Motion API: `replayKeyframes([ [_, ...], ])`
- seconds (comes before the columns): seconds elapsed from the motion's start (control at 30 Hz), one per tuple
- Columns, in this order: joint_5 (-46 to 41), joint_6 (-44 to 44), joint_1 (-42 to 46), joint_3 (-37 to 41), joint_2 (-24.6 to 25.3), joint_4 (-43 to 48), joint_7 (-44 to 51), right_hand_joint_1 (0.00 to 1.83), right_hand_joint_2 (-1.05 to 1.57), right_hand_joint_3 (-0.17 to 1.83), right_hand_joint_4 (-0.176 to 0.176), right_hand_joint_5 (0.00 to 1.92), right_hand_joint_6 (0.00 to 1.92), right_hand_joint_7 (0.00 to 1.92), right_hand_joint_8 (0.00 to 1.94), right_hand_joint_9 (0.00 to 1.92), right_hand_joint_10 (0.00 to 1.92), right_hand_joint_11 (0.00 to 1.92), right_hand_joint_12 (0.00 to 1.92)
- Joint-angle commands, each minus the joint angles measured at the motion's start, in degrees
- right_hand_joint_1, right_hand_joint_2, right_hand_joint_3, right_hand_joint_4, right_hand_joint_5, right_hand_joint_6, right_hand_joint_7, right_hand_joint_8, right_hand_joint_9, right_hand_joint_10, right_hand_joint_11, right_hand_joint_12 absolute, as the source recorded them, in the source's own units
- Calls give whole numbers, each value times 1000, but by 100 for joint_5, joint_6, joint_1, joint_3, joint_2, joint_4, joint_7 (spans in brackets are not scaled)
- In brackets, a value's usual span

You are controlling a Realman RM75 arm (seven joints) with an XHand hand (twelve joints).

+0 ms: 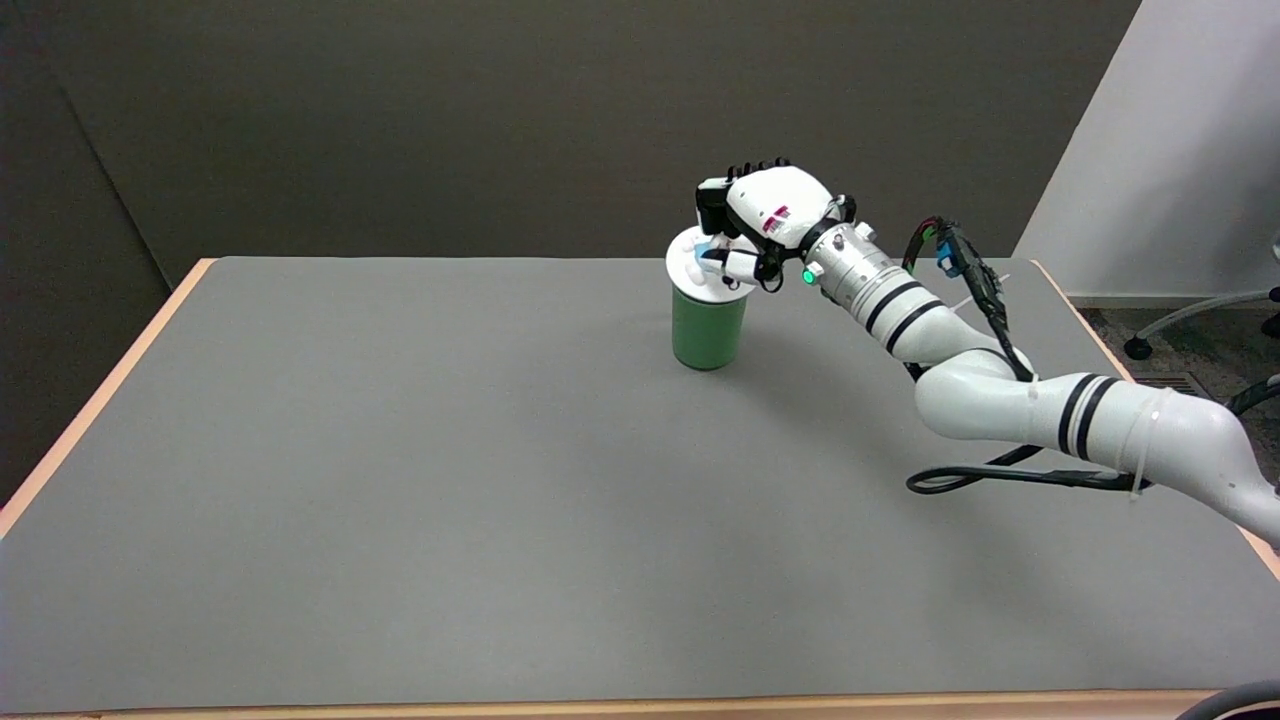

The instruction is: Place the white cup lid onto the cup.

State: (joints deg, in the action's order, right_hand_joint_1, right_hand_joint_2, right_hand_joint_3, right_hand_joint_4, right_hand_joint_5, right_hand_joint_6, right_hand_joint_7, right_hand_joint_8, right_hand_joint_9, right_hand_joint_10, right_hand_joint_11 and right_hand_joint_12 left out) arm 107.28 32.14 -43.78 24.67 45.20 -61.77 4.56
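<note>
**One hand, one lid, one cup at the far side of the counter**

One green cup (pixel 709 332) stands upright toward the far edge of a grey counter (pixel 400 480), a little right of centre. On top of it sits the white cup lid (pixel 692 264), a flat round disc wider than the cup, so its rim overhangs the green wall on the left. The lid looks slightly tilted rather than level, and I cannot tell whether it is seated on the cup's rim or only resting there.

My right hand (pixel 757 225) is over the lid's right half, palm down, the white back of the hand facing up. My fingers (pixel 735 264) curl down onto the lid and touch it; one lies across its top surface. They seem to hold the lid by the middle of its top, though the grip itself is hidden beneath the hand.

My right arm (pixel 1000 380), white with black bands, reaches in from the lower right and slopes up to the wrist, where a small green light (pixel 807 276) glows. Black cables (pixel 975 275) run along the forearm, and one loops down onto the counter beneath the elbow.

Behind the counter is a dark wall (pixel 450 120); a pale wall (pixel 1180 150) stands at upper right.
</note>
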Motion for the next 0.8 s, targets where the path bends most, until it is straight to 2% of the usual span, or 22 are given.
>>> replayKeyframes([
  [0.03,-1,-16,57,7,-92,-116,0,1187,1134,205,-101,622,1574,911,1114,935,723,698,1179],
  [0.3,-9,-16,64,3,-92,-100,0,1180,1131,218,-87,627,1575,900,1124,942,712,707,1184],
  [0.8,-17,5,97,-41,-23,0,0,1179,1133,215,-82,629,1576,896,1127,941,722,695,1212],
])
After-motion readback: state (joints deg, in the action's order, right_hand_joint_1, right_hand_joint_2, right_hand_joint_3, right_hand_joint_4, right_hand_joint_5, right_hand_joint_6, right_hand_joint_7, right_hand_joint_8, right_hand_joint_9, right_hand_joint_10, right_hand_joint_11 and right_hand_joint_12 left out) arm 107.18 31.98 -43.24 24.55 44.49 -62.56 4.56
